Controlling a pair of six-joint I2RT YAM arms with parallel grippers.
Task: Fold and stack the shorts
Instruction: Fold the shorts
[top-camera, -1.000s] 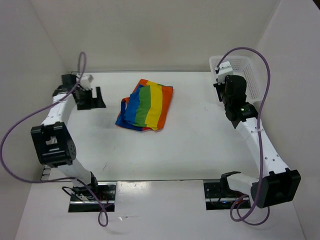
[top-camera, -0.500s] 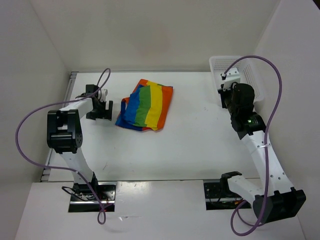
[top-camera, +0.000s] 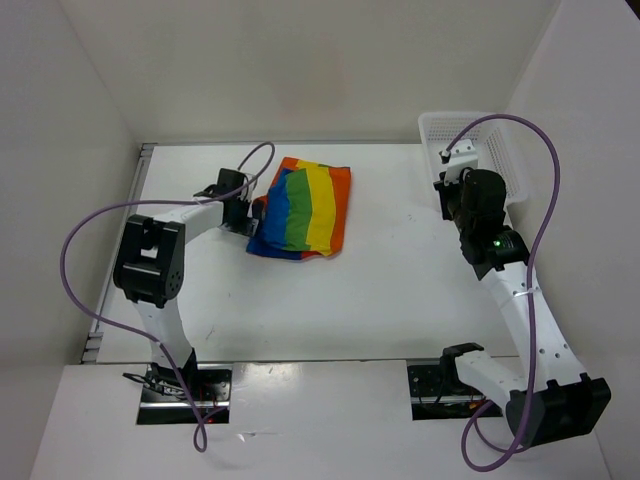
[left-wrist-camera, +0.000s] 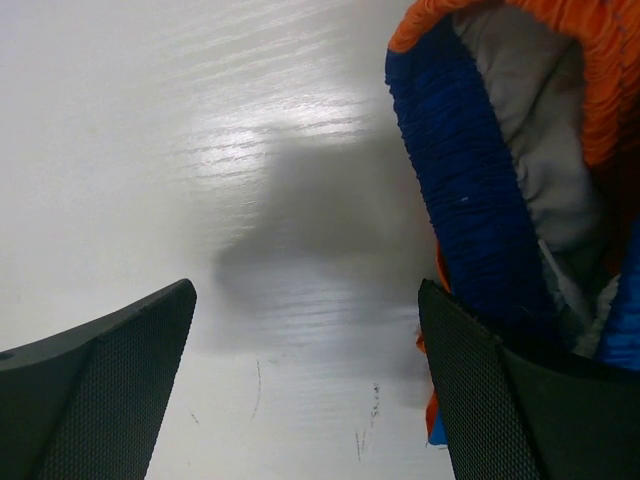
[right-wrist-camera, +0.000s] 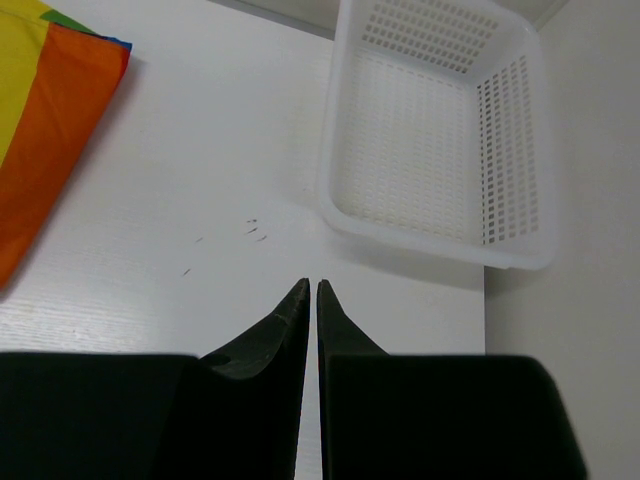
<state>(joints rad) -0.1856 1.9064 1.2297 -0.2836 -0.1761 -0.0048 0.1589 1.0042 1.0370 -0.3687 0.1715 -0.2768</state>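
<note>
Two textures show: soft, gathered shorts (top-camera: 305, 208) and a rigid perforated basket (right-wrist-camera: 420, 245).

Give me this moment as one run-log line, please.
left gripper: open, at edge of shorts | right gripper: shut, apart from shorts, near basket | shorts: lying on table, not gripped

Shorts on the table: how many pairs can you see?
1. The shorts lie folded at the far middle of the table, the left gripper at their left edge. Layers could hide another pair.
</note>
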